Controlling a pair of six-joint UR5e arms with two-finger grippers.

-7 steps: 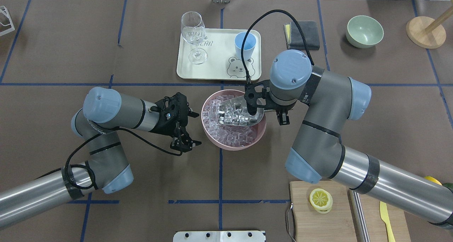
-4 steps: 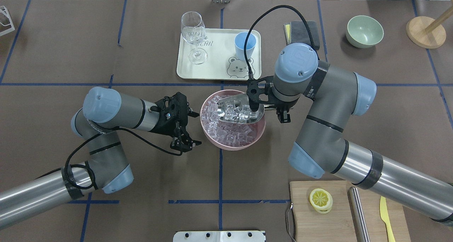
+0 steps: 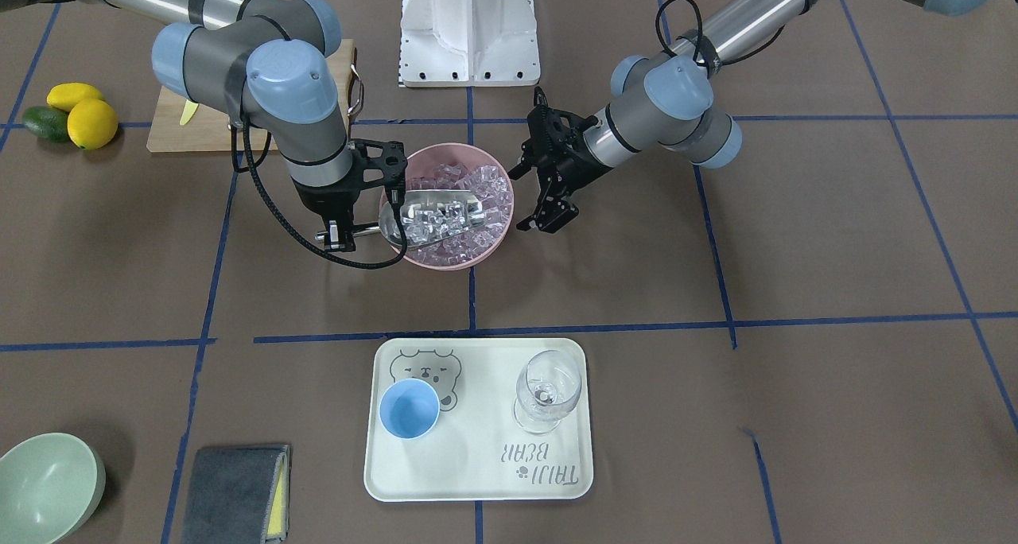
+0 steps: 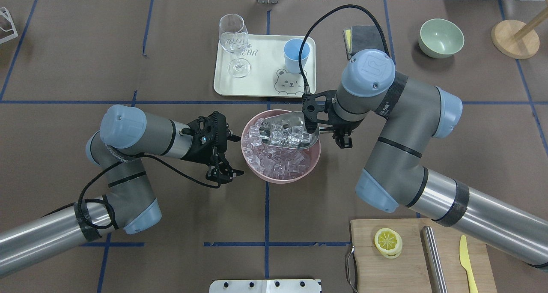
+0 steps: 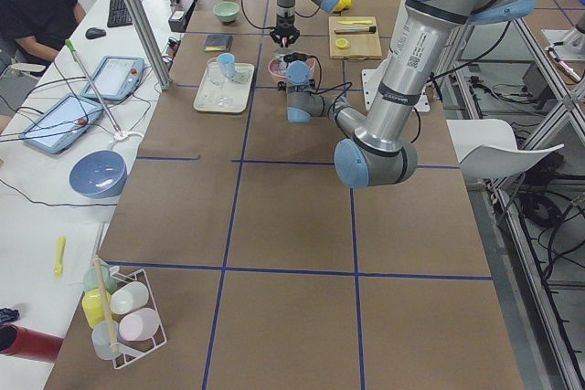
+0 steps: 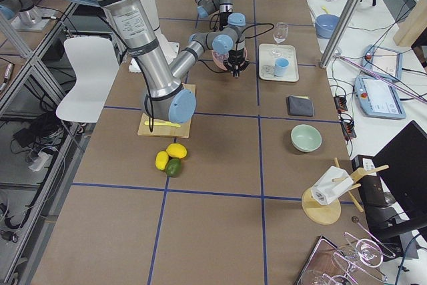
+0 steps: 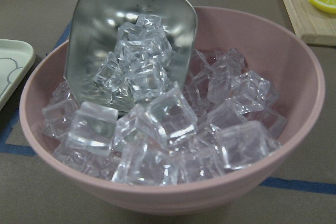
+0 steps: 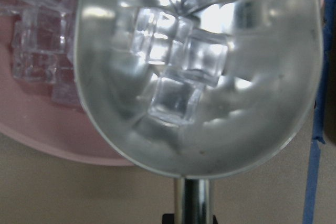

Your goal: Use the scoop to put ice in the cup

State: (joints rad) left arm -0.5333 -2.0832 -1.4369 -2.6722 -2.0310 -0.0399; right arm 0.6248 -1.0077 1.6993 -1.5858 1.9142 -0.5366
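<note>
The right end effector (image 4: 342, 139) is clamped on the rod handle of the scoop (image 4: 287, 132), and the handle crosses the rim of the pink bowl (image 4: 314, 160) on the robot's right. The trough sits over the bowl's far half, loaded with ice (image 4: 284, 135), its open front facing the left arm. More cubes fill the bowl beneath. Whether the front lip touches them I cannot tell.

The left end effector (image 4: 235, 155) hangs just beside the bowl's left rim with its fingers spread wide, holding nothing and not touching the bowl.

Beyond the bowl's far rim, a strip of bare counter runs to the near edge of the tray (image 4: 261, 83). The cup (image 4: 296, 55) stands near the tray's far right corner, well apart from the wine glass (image 4: 234, 44) on the tray's left.
</note>
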